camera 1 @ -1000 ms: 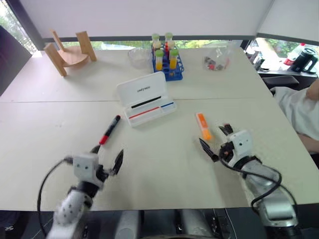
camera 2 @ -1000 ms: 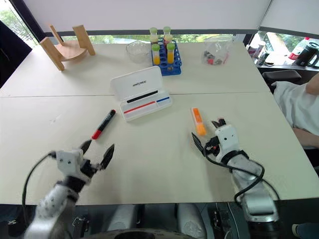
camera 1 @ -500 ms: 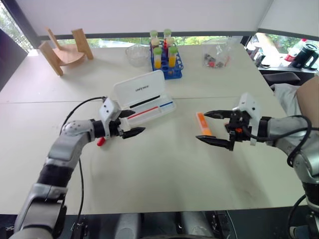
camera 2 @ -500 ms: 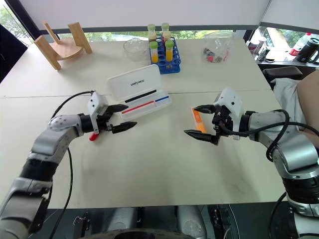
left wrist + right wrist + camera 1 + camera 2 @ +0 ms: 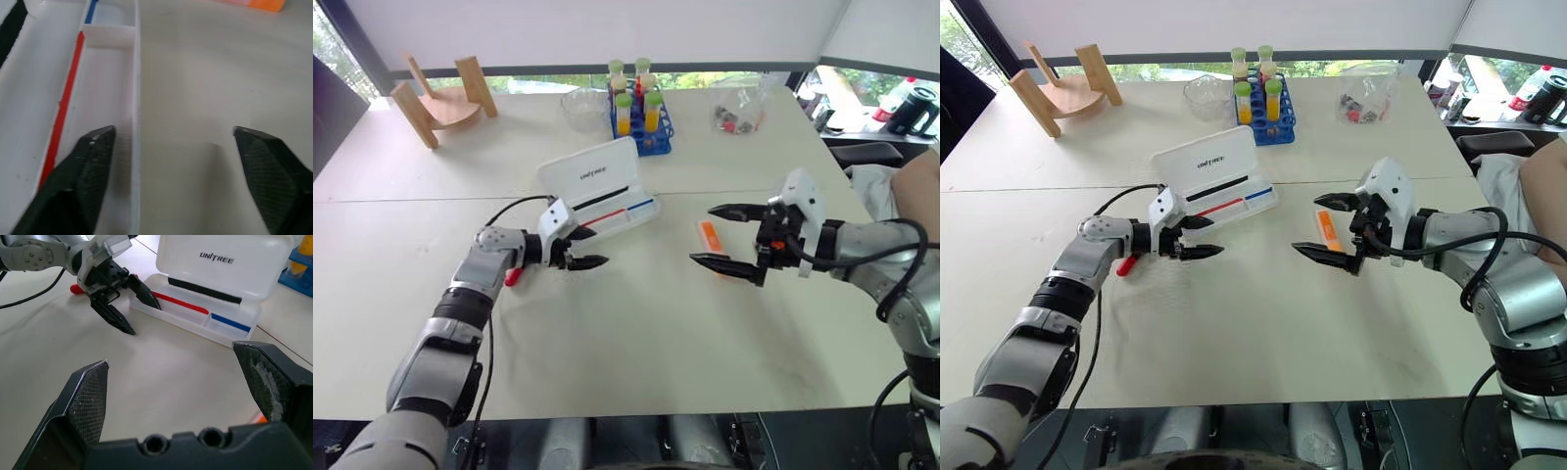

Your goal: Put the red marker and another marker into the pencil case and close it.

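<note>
left claw (image 5: 1193,238) spread, empty, just by the open pencil case (image 5: 1217,182) near edge | red marker (image 5: 1125,264) on the surface, poking out behind the left wrist | right claw (image 5: 1324,229) wide, nothing in it, hovering by the orange highlighter (image 5: 1328,231)

Well beyond both tools — a blue tube rack (image 5: 640,125), a glass bowl (image 5: 584,108), a wooden stand (image 5: 445,101), a clear bag (image 5: 737,111).

The pale desk (image 5: 636,333) carries an open white pencil case (image 5: 597,196), a red marker (image 5: 513,277), an orange highlighter (image 5: 708,235), a blue tube rack (image 5: 639,122), a wooden stand (image 5: 445,98), a clear bowl (image 5: 582,106) and a plastic bag (image 5: 736,113).
</note>
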Controlling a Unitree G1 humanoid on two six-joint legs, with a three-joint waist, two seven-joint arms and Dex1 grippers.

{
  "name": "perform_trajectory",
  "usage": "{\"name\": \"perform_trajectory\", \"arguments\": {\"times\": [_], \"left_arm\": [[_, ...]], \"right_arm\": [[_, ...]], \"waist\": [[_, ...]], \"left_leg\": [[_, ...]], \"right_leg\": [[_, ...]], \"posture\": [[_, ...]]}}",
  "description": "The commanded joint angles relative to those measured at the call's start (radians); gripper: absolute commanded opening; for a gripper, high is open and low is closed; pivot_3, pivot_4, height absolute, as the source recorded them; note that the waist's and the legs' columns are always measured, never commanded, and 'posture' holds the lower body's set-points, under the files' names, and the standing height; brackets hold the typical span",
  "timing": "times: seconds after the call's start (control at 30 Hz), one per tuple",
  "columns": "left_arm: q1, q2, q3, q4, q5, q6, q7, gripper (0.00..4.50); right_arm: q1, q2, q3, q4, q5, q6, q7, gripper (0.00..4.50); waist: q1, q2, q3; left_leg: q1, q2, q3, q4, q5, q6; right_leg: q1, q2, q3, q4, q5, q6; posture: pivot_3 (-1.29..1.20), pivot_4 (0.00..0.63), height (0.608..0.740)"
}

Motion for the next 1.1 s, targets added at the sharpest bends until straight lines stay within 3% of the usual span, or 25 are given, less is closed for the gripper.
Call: {"name": "perform_trajectory", "arguments": {"times": [0.03, 0.13, 0.17, 0.43, 0.9, 1.0, 1.1], "left_arm": [[-0.001, -0.007, 0.002, 0.013, 0.017, -0.01, -0.021, 1.66], [0.007, -0.003, 0.006, 0.001, 0.02, -0.016, -0.049, 0.22], [0.012, 0.003, 0.001, -0.012, 0.022, -0.02, -0.068, 0.11], [0.113, 0.1, -0.048, -0.213, 0.011, -0.047, -0.287, 0.11], [0.159, 0.114, -0.034, -0.258, 0.034, -0.073, -0.271, 0.11], [0.171, 0.121, -0.005, -0.311, -0.001, -0.025, -0.259, 0.93], [0.195, 0.135, 0.024, -0.397, -0.041, 0.031, -0.247, 2.42]], "right_arm": [[-0.032, 0.005, -0.026, -0.029, 0.014, -0.008, -0.01, 4.5], [-0.044, 0.003, -0.023, -0.022, 0.014, -0.007, -0.009, 4.5], [-0.047, 0.002, -0.023, -0.02, 0.014, -0.007, -0.008, 4.5], [-0.08, 0.0, -0.009, 0.01, 0.01, -0.011, 0.01, 4.5], [-0.091, 0.003, 0.004, 0.027, -0.005, -0.029, 0.031, 4.5], [-0.092, 0.005, 0.007, 0.024, -0.004, -0.027, 0.032, 4.5], [-0.092, 0.005, 0.007, 0.02, 0.0, -0.023, 0.034, 4.5]], "waist": [[-0.001, 0.0, 0.0], [0.002, 0.0, 0.0], [0.002, 0.0, 0.0], [0.001, 0.0, 0.0], [0.002, 0.0, 0.0], [0.002, 0.0, 0.0], [0.001, 0.0, 0.0]], "left_leg": [[0.0, 0.0, 0.0, 0.0, 0.0, 0.0], [0.0, 0.0, 0.0, 0.0, 0.0, 0.0], [0.0, 0.0, 0.0, 0.0, 0.0, 0.0], [0.0, 0.0, 0.0, 0.0, 0.0, 0.0], [0.0, 0.0, 0.0, 0.001, 0.0, 0.0], [0.0, 0.0, 0.0, 0.001, 0.0, 0.0], [0.0, 0.0, 0.0, 0.001, 0.0, 0.0]], "right_leg": [[0.0, 0.0, 0.0, 0.0, 0.0, 0.0], [0.0, 0.0, 0.0, 0.001, 0.0, 0.0], [0.0, 0.0, 0.0, 0.001, 0.0, 0.0], [0.0, 0.0, 0.0, 0.001, 0.0, 0.0], [0.0, 0.0, 0.0, 0.002, 0.0, 0.0], [0.0, 0.0, 0.0, 0.002, 0.0, 0.0], [-0.001, 0.0, 0.0, 0.003, 0.0, 0.0]], "posture": [[0.0, 0.15, 0.74], [0.0, 0.15, 0.74], [0.0, 0.15, 0.74], [0.0, 0.15, 0.74], [0.0, 0.15, 0.74], [0.0, 0.15, 0.74], [0.0, 0.15, 0.74]]}}
